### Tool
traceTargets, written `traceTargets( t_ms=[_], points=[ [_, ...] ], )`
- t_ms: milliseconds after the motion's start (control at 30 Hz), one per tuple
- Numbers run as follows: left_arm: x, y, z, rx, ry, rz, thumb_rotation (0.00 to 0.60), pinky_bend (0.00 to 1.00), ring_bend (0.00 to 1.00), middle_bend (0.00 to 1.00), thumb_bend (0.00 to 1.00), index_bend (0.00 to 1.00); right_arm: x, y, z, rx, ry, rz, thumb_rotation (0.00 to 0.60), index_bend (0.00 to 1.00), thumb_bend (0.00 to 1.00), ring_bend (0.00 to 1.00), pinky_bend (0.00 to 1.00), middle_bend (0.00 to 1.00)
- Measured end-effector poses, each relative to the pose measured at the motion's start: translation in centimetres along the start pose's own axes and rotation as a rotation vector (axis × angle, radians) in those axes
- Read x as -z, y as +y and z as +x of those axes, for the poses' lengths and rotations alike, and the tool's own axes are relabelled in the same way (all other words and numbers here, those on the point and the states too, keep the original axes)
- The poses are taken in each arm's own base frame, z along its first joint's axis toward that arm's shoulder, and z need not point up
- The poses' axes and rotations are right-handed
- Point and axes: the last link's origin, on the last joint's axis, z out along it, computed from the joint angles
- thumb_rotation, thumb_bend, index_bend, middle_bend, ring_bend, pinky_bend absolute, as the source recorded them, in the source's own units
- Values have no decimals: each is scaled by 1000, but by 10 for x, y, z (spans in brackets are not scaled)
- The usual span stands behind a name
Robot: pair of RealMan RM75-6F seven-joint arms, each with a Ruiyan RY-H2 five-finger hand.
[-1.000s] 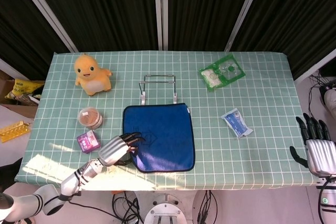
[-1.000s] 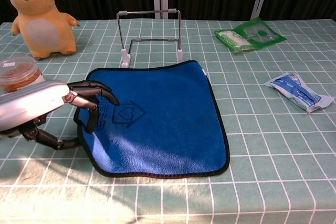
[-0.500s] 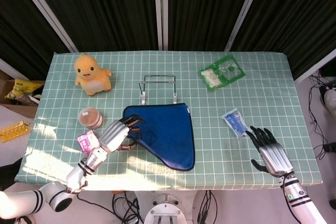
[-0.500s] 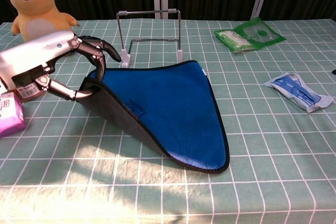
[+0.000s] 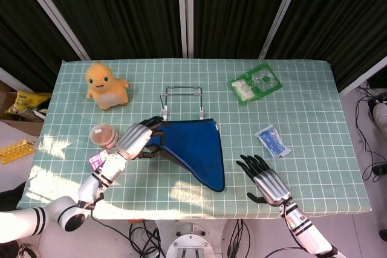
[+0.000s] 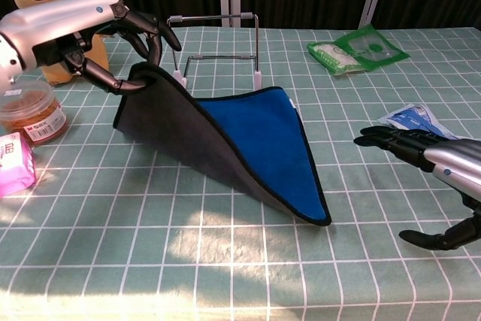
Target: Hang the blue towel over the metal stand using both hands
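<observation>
Just before the metal stand [image 6: 218,46], the left hand [image 6: 113,31] holds one lifted corner of the blue towel [image 6: 263,140], the rest trailing on the table. Nearer the camera than the stand, the right hand [image 6: 432,159] hovers empty, fingers spread. Draping remains undone.

The left hand [image 5: 138,139] is gripping the left edge of the blue towel [image 5: 196,147] and holding it raised off the green checked table [image 5: 302,101], just in front of the metal stand [image 5: 182,101]. The towel's right part is lying on the cloth. The right hand [image 5: 265,179] is hovering with fingers spread, right of the towel, near a white-blue packet [image 5: 273,141].
</observation>
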Motion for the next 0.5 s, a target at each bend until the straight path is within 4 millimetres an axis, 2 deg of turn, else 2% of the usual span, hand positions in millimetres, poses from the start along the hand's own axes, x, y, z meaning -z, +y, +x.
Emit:
traceTargets(
  t_ms=[400, 500],
  points=[
    [-14, 1, 8, -18, -5, 43, 600, 304, 146, 260, 448, 806, -30, -27, -28, -113, 143, 74, 600, 0, 176, 0, 0, 0],
    [-16, 0, 9, -11, -10, 55, 600, 304, 146, 260, 448, 809, -36, -31, -35, -144, 152, 83, 600, 41, 176, 0, 0, 0]
  ],
)
